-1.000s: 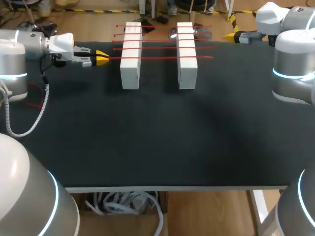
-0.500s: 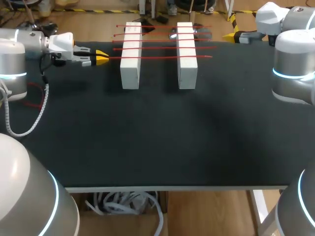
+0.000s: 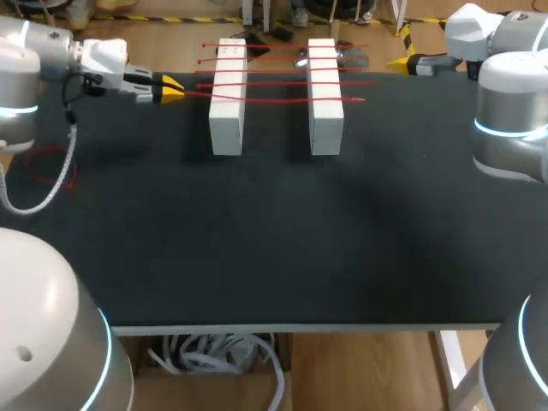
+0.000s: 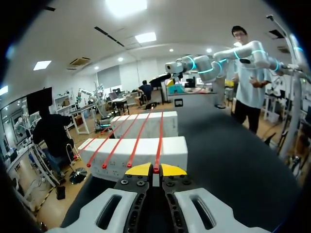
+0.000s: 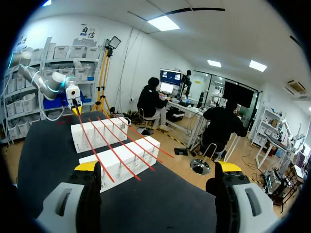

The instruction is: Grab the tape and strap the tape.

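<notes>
The left fingers (image 4: 140, 169) are pinched narrow on the left end of the nearest red tape (image 3: 274, 100), which lies across two white blocks (image 3: 228, 111) at the far side of the worktop (image 3: 257, 240). A good pull likely runs upward, lifting the tape off both blocks. The right fingers (image 5: 88, 166) stand wide, holding nothing.

Left pincer (image 4: 154, 170) clamped on tape (image 4: 159, 143); right pincer (image 5: 158, 167) spread wide.
</notes>
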Motion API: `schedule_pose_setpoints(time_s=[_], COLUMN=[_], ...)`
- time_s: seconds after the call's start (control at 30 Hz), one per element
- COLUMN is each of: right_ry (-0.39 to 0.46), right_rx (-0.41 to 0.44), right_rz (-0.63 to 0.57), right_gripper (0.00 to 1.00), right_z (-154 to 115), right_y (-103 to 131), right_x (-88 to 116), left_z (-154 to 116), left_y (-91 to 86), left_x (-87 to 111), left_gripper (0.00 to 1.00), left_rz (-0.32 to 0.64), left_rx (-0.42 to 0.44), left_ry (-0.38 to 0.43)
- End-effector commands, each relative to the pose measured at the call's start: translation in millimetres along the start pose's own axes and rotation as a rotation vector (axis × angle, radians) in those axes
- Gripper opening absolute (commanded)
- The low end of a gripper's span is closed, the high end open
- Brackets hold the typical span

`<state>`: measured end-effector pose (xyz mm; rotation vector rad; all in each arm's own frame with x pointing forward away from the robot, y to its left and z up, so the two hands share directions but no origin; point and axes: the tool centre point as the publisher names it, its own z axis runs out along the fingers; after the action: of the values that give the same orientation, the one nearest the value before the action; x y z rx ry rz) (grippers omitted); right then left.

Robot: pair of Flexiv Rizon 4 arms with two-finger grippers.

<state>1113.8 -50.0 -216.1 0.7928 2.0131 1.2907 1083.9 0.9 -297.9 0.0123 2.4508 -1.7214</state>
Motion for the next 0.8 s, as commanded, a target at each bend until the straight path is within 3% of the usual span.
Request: schedule_pose_setpoints(time_s=[0.03, 0.8], right_ry=[0.0, 0.0], right_rx=[0.0, 0.0], right_rz=[0.0, 0.0], right_gripper=[1.0, 1.0], right_z=[0, 0], right_y=[0, 0], right_x=[0, 0], left_z=[-8, -16], left_y=[-30.5, -97.0], left_x=[15.6, 27.3], left_gripper=[0.0, 0.0], left_rz=[-0.004, -0.029], left_rx=[-0.144, -0.438], left_ry=[-0.04, -0.078])
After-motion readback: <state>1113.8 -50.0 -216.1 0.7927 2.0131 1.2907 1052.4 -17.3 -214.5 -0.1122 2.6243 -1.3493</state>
